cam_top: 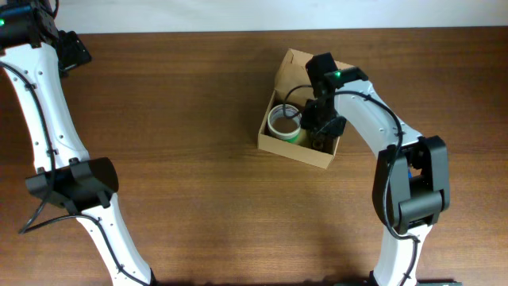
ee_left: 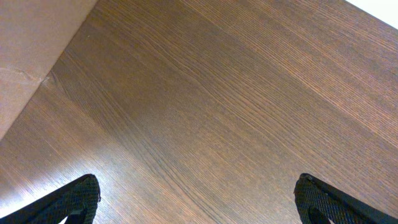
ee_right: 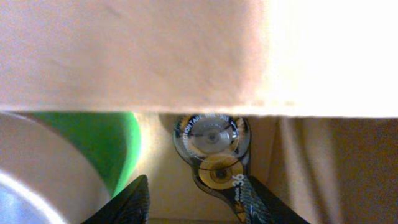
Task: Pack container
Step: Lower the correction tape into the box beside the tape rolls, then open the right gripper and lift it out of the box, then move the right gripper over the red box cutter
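The container, a brown cardboard box [cam_top: 295,151], stands open right of the table's middle. In it lies a tape roll [cam_top: 283,121] with a green side, which also shows in the right wrist view [ee_right: 93,140]. My right gripper [cam_top: 321,127] reaches down into the box. In the right wrist view its fingers [ee_right: 193,190] are apart, with a black and clear tape dispenser [ee_right: 211,140] on the box floor against the right finger. The box wall [ee_right: 124,50] fills the top of that view. My left gripper [cam_top: 75,49] is far off at the table's back left, open and empty [ee_left: 199,199].
The dark wooden table [cam_top: 182,159] spreads round the box. The left arm's base [cam_top: 75,183] stands at the left, the right arm's base [cam_top: 361,284] at the right. A pale brown surface [ee_left: 25,50] shows at the left wrist view's top left.
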Controlling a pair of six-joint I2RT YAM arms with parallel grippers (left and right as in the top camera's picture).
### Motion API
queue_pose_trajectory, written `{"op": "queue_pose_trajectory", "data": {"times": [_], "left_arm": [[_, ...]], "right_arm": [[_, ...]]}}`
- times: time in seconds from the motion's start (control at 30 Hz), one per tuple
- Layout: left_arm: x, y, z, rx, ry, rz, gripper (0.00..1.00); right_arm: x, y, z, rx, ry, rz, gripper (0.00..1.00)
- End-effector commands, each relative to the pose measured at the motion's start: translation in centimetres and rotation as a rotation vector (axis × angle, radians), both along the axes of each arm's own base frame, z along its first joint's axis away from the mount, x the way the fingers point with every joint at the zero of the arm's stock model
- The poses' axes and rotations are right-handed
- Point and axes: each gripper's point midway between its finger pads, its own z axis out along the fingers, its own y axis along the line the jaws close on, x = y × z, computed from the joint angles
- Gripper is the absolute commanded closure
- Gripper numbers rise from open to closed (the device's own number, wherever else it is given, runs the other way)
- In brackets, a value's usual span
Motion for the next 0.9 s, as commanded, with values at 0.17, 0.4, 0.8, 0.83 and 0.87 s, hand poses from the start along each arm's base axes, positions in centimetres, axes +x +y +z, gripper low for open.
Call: {"op": "queue_pose_trajectory", "data": {"times": [0.17,0.4,0.8,0.83,0.87], "left_arm": [[0.0,0.2,-0.4,-0.004,0.010,-0.004,0.00],[0.0,0.2,-0.4,-0.004,0.010,-0.004,0.00],[0.0,0.2,-0.4,-0.004,0.010,-0.004,0.00],[0.0,0.2,-0.4,-0.004,0.010,-0.004,0.00],[0.0,0.2,-0.4,-0.004,0.010,-0.004,0.00]], "right_arm": [[5.0,-1.5,11.5,-0.102,-0.225,0.099,0.51],[4.2,-5.2,22.3,-0.294,-0.351,0.176,0.50],[-1.8,-15.5,20.9,-0.270,-0.244,0.069,0.51],[-2.8,-16.5,20.6,-0.260,-0.250,0.059,0.51],[-4.0,-17.6,20.3,-0.247,-0.260,0.051,0.51]]}}
